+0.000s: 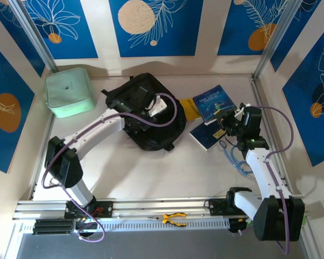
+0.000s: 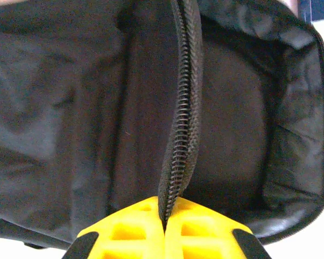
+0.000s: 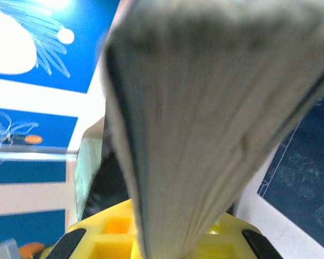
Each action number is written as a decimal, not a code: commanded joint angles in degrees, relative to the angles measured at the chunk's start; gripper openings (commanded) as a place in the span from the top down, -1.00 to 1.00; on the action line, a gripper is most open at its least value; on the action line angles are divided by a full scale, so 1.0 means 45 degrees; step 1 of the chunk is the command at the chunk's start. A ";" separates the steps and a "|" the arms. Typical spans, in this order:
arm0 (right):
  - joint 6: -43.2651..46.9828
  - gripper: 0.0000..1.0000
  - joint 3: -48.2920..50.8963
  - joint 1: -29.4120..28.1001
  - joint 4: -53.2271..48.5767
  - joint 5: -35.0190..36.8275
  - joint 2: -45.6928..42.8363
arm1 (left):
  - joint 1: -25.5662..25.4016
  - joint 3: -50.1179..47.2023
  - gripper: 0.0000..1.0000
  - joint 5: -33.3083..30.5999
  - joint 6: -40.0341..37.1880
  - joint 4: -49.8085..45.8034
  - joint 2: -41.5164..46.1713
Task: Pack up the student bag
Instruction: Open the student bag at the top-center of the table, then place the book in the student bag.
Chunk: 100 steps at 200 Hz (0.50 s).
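Note:
The student bag, a black backpack, lies in the middle of the table with its mouth unzipped. My left gripper reaches over it and is shut on the bag's zipper edge. The yellow fingertips pinch the zipper teeth, and the dark inside of the bag gapes to the right of it. My right gripper is to the right of the bag, shut on a dark blue book. The book's pale page edges rise close in front of the right wrist camera.
A blue book and a yellow one lie near the held book. A mint-green zip case stands at the back left. Yellow-handled pliers rest on the front rail. Blue cord loops beside the right arm.

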<state>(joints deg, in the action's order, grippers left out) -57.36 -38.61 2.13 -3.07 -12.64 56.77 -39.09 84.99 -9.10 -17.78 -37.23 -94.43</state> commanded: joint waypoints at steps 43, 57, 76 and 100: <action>0.1204 0.91 0.0732 -0.1552 -0.0353 -0.1935 -0.1336 | 0.0102 -0.2111 1.00 0.0420 0.1088 0.5220 0.2277; 0.0825 0.89 0.0981 -0.2002 -0.0049 -0.1987 -0.1348 | 0.0097 -0.2436 1.00 0.1124 0.1038 0.5605 0.2454; 0.0249 0.88 0.0999 -0.2652 0.0524 -0.2158 -0.0761 | 0.0098 -0.2684 1.00 0.1884 0.0966 0.5895 0.2576; -0.0570 0.87 0.0509 -0.3367 0.1435 -0.2639 0.0571 | 0.0091 -0.3183 1.00 0.2970 0.0323 0.6559 0.2912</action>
<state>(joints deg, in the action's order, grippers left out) -56.27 -34.15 -10.41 -3.81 -20.47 55.22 -38.85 72.23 -3.33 -13.98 -16.80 -85.38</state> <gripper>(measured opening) 0.126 0.061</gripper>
